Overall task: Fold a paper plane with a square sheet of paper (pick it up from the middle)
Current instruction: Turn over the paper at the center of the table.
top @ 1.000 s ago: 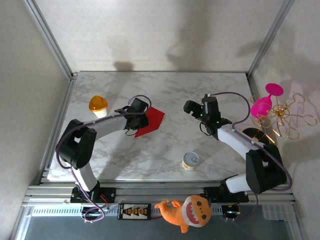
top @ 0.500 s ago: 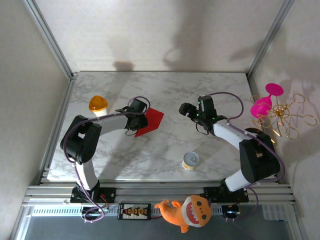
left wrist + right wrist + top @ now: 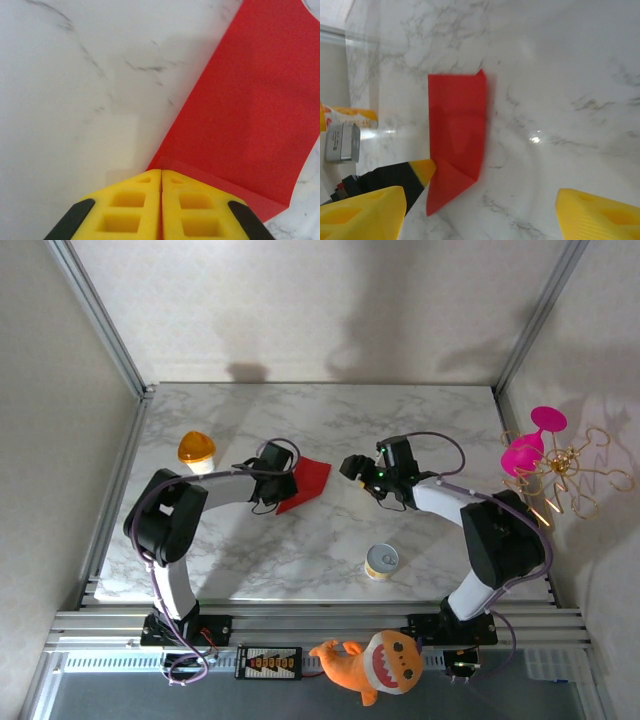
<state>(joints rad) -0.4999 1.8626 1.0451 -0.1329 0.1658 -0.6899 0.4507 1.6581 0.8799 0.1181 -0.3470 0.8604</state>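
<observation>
The left gripper (image 3: 161, 173) has its yellow fingers pressed flat together, with no gap between them, and they appear to be nipping the side edge of the square sheet of paper (image 3: 250, 110). From that pinch the red sheet fans away ahead of the fingertips and off to their right, lying flat on the marble table (image 3: 65, 100), with a narrow creased strip just in front of the tips. The right gripper (image 3: 479, 210) is spread wide and holds nothing. The sheet lies well ahead of it, roughly between its two fingers, with a small triangular flap turned up at the end nearest the left fingertip. The grip looks to be on a side edge and not the middle, and most of the risks come from that. If the left arm lifts or drags from here, the thin paper could pivot, droop or slip free. A sideways pull could tear the edge or set a crooked crease that would spoil the dart's centre line. If the right gripper closes in before the sheet is steady, one finger could catch the raised flap and crumple it, or push the whole sheet out of the left pinch
</observation>
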